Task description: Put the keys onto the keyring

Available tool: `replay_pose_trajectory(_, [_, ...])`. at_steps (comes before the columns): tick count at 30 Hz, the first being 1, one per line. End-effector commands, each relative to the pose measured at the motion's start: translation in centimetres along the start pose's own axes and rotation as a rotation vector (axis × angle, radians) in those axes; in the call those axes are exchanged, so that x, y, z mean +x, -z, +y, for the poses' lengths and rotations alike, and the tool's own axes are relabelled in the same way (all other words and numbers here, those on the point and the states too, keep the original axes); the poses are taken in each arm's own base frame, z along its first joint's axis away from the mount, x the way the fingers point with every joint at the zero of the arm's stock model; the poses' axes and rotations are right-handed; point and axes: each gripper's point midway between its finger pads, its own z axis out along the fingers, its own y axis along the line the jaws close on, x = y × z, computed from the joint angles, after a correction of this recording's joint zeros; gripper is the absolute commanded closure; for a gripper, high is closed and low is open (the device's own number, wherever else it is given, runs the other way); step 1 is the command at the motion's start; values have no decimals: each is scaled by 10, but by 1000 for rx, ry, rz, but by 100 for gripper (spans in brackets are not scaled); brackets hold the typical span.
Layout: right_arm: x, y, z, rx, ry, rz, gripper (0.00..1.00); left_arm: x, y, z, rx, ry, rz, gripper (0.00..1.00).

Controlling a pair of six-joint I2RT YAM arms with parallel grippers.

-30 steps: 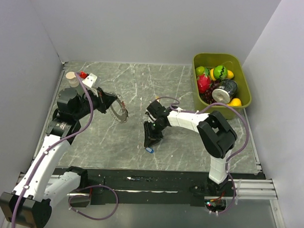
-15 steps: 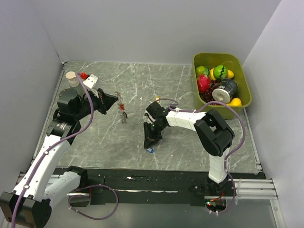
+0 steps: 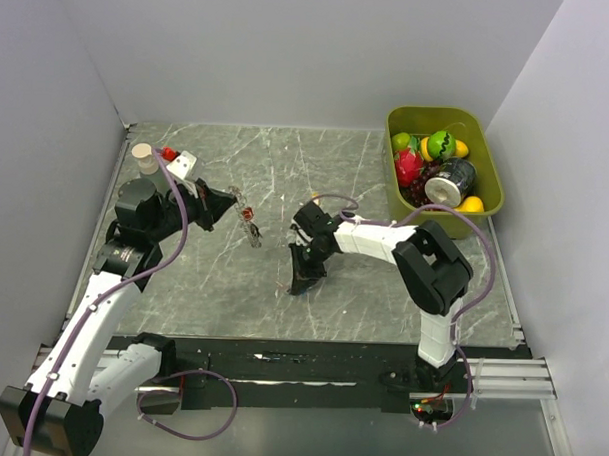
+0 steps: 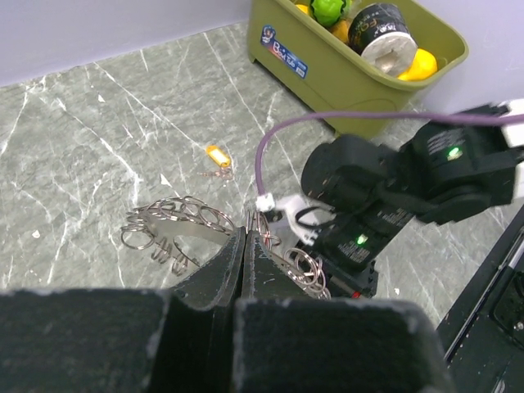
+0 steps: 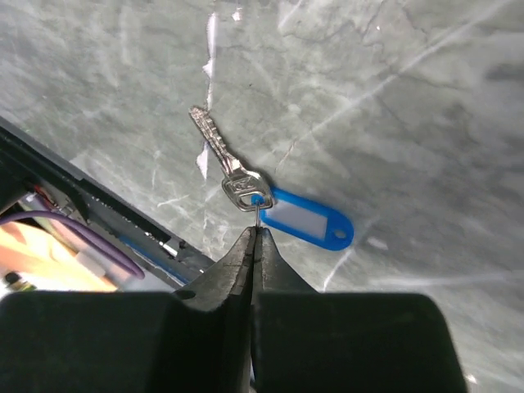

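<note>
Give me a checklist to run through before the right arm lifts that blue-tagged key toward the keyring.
1. Hold of left gripper on keyring: ok, shut on it.
2. Hold of right gripper on blue-tagged key: ok, pinching its small loop.
3. That key lifted off the table: not ok, it lies flat.
4. Gap in keyring turned toward the key: cannot tell.
5. Place of yellow-tagged key: ok, loose on the table.

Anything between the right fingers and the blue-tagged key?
Its small loop: the right wrist view shows the right fingers pinching that loop, with the key's head and tag just beyond the tips.
</note>
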Motion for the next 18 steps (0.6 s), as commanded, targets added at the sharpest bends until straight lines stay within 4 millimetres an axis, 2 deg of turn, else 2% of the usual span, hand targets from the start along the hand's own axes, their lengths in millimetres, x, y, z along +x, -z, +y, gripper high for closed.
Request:
replay_pose_trajectory(1, [-28,49,25,-33,132,-184,100,-18,5,-11,52,-79,-65,99])
replay_pose_trajectory(6, [-37,79,31,-70,269,-297,100,-12,5,-18,110,-131,-48,99])
replay_pose_trajectory(7, [-42,92,36,-92,298,-349,100,-11,5,-19,123,-138,-46,99])
replay_pose_trajectory(9, [-43,100,34,-96,342,-382,100,-8,5,-25,162,-162,-41,99])
replay_pose_trajectory(10, [-48,112,38,-119,369,-420,100,-8,5,-26,174,-169,-38,99])
replay_pose_trajectory(14, [-43,133,48,-192,505,-463,100,-3,7,-40,282,-245,-24,99])
replay_pose_trajectory(17, [-31,152,63,-276,656,-503,100,0,8,-53,371,-259,-17,99])
replay_pose_trajectory(18, [-20,159,69,-327,731,-511,100,4,8,-57,407,-256,-6,99])
